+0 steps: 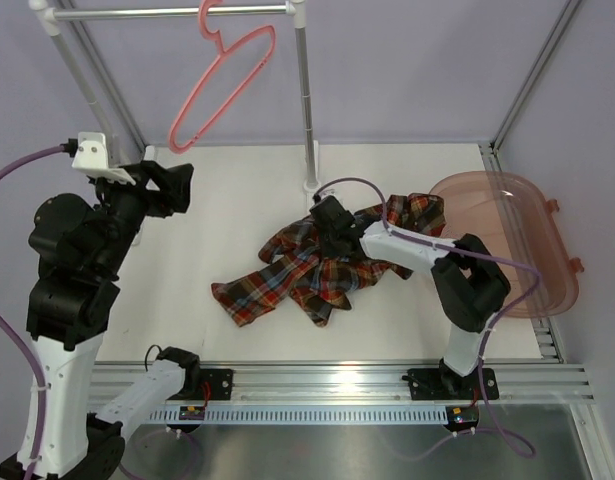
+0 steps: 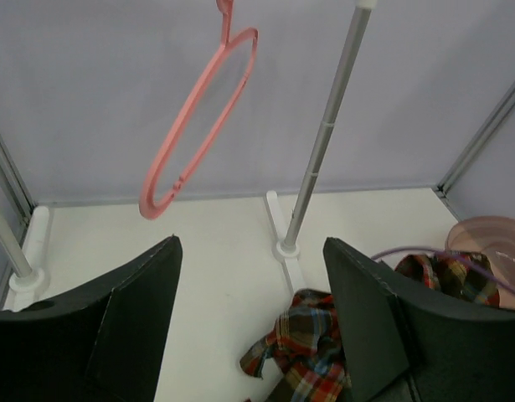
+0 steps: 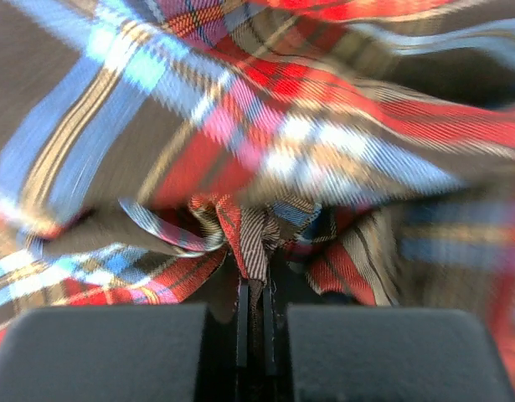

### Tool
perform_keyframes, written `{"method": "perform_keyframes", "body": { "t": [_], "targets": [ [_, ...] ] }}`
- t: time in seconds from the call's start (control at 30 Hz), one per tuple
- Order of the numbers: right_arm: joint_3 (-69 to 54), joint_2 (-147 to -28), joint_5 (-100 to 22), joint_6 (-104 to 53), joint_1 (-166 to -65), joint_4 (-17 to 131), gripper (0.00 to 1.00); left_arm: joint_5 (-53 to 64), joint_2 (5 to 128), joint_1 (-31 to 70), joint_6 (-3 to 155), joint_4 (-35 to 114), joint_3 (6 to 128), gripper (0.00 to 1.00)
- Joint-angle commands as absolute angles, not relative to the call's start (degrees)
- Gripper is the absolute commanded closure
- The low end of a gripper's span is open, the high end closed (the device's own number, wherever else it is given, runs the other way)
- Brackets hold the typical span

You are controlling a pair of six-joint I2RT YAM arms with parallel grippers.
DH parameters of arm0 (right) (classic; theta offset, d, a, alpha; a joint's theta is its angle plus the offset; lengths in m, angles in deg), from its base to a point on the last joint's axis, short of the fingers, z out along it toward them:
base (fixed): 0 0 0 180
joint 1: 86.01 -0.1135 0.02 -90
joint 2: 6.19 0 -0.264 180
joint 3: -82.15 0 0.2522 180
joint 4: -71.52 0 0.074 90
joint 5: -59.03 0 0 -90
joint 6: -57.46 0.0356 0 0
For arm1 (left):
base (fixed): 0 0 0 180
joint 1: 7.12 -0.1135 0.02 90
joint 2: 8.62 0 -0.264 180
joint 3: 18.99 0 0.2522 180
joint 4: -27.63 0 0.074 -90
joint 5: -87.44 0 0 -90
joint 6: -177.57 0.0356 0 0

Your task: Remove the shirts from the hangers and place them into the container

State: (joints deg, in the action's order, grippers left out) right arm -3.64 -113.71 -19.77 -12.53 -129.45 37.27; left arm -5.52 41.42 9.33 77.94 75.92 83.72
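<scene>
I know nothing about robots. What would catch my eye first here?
A crumpled red, brown, blue and yellow plaid flannel shirt lies mid-table, the right gripper pinching a fold of it. Behind, a thin pink plastic hanger dangles bare from the metal rail; a translucent pinkish-red tub sits at the right.

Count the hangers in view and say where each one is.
1. The pink hanger hangs bare from the rail at the back left. The crumpled shirt could hide another, but none shows.
</scene>
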Motion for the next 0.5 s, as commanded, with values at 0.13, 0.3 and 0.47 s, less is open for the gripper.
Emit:
{"method": "perform_keyframes", "body": {
  "t": [0.13,0.3,0.47],
  "targets": [
    [-19.6,-86.5,-0.2,-25.9,-128.9,33.6,1.00,3.5,31.6,9.3,72.0,74.7,73.0,0.29],
    [-33.9,-78.0,-0.7,-34.4,-120.4,33.2,1.00,8.7,26.8,9.2,67.2,71.8,66.6,0.32],
    [-38.8,-75.6,4.3,-47.3,-114.6,40.4,1.00,18.9,25.6,9.2,64.2,65.7,60.6,0.34]
  ]
}}
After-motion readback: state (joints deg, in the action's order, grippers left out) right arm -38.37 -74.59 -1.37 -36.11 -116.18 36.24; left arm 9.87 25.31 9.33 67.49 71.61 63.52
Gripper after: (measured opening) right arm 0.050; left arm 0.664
